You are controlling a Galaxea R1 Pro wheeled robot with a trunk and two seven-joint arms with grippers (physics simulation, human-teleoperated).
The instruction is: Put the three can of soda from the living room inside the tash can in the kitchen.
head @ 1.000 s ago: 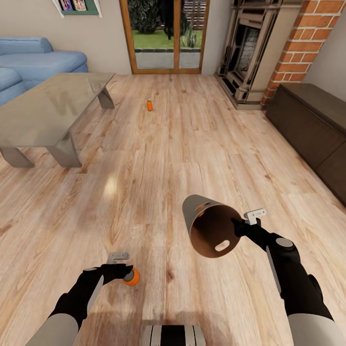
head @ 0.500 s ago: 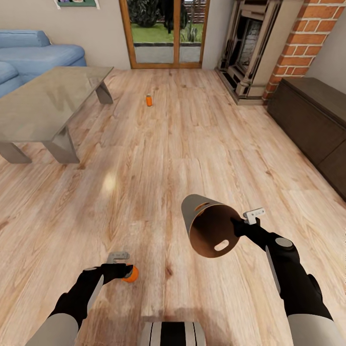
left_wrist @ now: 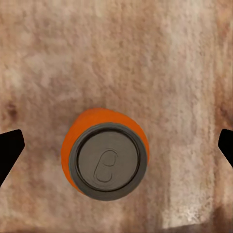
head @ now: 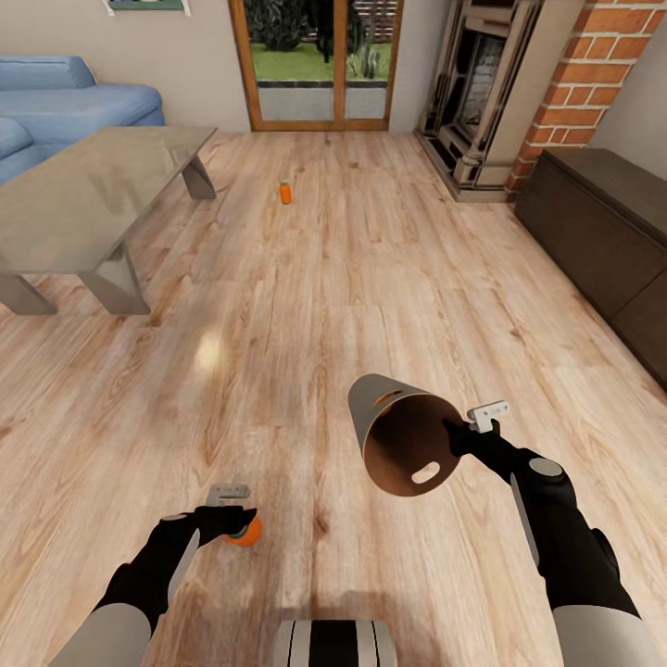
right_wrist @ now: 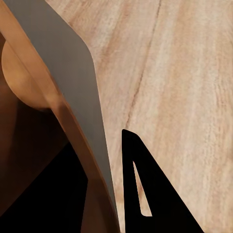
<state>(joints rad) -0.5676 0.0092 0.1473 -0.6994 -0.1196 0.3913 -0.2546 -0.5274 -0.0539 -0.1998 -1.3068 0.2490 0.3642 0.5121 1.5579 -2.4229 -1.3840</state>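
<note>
Left gripper (left_wrist: 116, 145): jaws wide apart above 1 orange soda can (left_wrist: 105, 157), which stands upright on the plank floor (head: 306, 306), untouched.
Right gripper (head: 456, 435): clamped on the rim of the trash can (head: 400, 445), held tilted with its brown inside facing the camera.
Second orange can (head: 285, 192): upright on the floor, near the glass table (head: 83, 204), towards the glass doors (head: 320, 60).

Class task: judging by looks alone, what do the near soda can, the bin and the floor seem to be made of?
Can: probably metal, with a dull grey lid, pull tab and glossy orange body.
Bin: smooth matte shell, grey outside, brown inside; plastic or metal, unclear.
Floor: light wood planks with visible grain and a slight sheen.
</note>
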